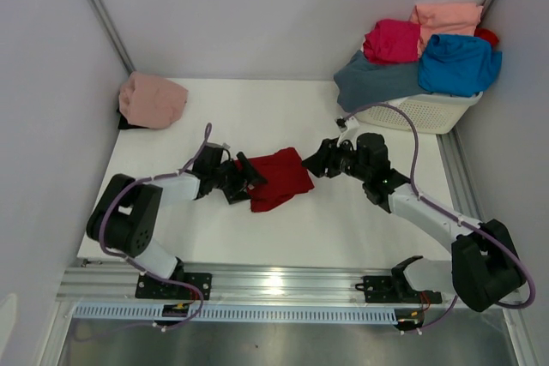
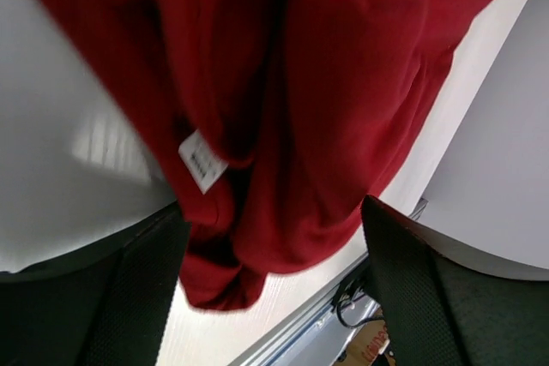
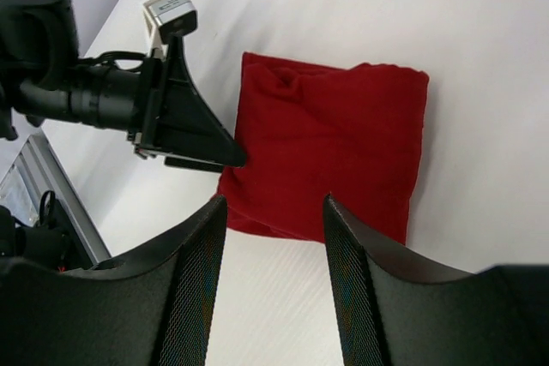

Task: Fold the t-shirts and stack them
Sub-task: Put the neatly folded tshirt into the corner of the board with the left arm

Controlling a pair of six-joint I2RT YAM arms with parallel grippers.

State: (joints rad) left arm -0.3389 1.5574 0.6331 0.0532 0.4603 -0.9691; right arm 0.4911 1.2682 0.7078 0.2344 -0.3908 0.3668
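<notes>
The t-shirts are lying in three places. The dark red t-shirt (image 1: 279, 179) is sitting in the middle of the table (image 1: 257, 117) as a small, roughly square bundle. It looks folded, though one edge is bunching loosely and a white label (image 2: 202, 160) is poking out in the left wrist view. The dusty pink t-shirt (image 1: 153, 99) is resting folded at the far left corner, well apart from the red one, and is probably serving as the start of the stack. The others — the slate grey-blue t-shirt (image 1: 377, 81), the magenta t-shirt (image 1: 392, 40), the salmon t-shirt (image 1: 446, 16) and the bright blue t-shirt (image 1: 460, 64) — are lying heaped and unfolded in and over the white basket (image 1: 429, 113) at the far right.

The left gripper (image 1: 254, 179) is sitting low at the red shirt's left edge with its fingers spread wide; the cloth's edge is lying between them but is not being pinched. The right gripper (image 1: 313, 160) is hovering just beside the shirt's right edge, with its fingers apart and nothing between them.

As a judgement, the task is sitting somewhere before its midpoint. One shirt is looking finished and placed, and the red one is nearing the end of its fold and waiting to go onto the pink one. At least four are waiting in the basket — not yet folded.
</notes>
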